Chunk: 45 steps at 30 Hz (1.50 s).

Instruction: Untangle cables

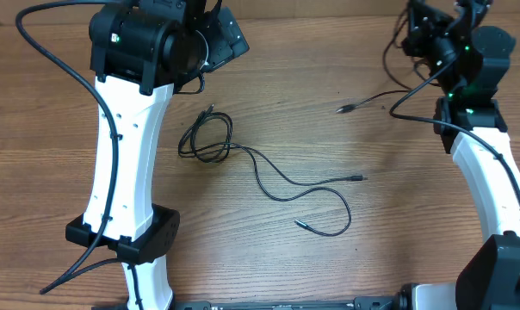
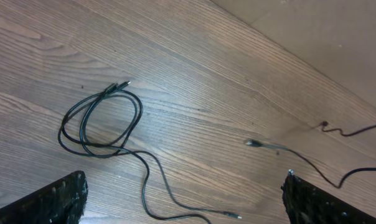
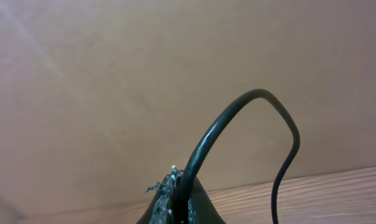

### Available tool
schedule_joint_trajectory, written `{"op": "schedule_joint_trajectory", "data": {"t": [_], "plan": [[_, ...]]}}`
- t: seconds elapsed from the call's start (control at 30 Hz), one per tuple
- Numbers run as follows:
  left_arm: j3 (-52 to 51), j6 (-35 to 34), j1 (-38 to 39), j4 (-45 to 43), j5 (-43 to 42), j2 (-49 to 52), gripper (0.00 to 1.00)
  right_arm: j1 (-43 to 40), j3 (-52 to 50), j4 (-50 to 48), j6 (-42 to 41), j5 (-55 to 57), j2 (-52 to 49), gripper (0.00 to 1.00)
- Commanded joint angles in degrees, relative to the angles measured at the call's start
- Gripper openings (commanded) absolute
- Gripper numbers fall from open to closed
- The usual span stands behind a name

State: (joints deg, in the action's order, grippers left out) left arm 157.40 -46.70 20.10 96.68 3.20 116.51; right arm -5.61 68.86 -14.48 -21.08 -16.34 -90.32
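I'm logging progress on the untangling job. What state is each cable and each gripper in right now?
left gripper: open, empty, above the table.
right gripper: shut on the separate cable.
separate cable: pinched partway along and lifted, plug end resting on the table.
coiled bundle: flat on the table, looped, two tails trailing out, untouched.

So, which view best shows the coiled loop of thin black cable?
Left wrist: the coiled loop is whole, large, unobstructed. Overhead shows it whole but smaller. Right wrist misses it, showing another black cable in the right gripper.
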Motion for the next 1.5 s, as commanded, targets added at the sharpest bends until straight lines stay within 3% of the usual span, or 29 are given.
{"op": "schedule_joint_trajectory", "data": {"t": [0.0, 0.23, 0.33, 0.43, 0.53, 0.77, 0.93, 1.47], "plan": [[0.1, 0.6, -0.2, 0.1, -0.1, 0.2, 1.0, -2.1, 1.3, -0.3, 2.3, 3.1, -1.4, 0.04], [0.1, 0.6, -0.2, 0.1, -0.1, 0.2, 1.0, -1.3, 1.3, -8.0, -1.0, -15.1, -3.1, 0.04], [0.1, 0.6, -0.2, 0.1, -0.1, 0.2, 1.0, 1.6, 1.3, -16.8, -8.7, -17.3, -3.1, 0.04], [0.1, 0.6, -0.2, 0.1, -0.1, 0.2, 1.0, 3.7, 1.3, -21.0, -10.7, -17.2, -3.1, 0.04], [0.1, 0.6, -0.2, 0.1, -0.1, 0.2, 0.99, 4.7, 1.3, -20.8, -10.6, -12.7, -3.1, 0.04], [0.1, 0.6, -0.2, 0.1, -0.1, 0.2, 0.99, 0.8, 1.3, -8.2, -10.2, 9.8, -6.0, 0.04], [0.1, 0.6, -0.2, 0.1, -0.1, 0.2, 0.99, -6.3, 1.3, -9.4, -10.0, 10.5, -14.8, 0.04], [0.1, 0.6, -0.2, 0.1, -0.1, 0.2, 1.0, -26.6, 1.4, -19.8, -10.0, 12.5, -29.0, 0.04]]}}
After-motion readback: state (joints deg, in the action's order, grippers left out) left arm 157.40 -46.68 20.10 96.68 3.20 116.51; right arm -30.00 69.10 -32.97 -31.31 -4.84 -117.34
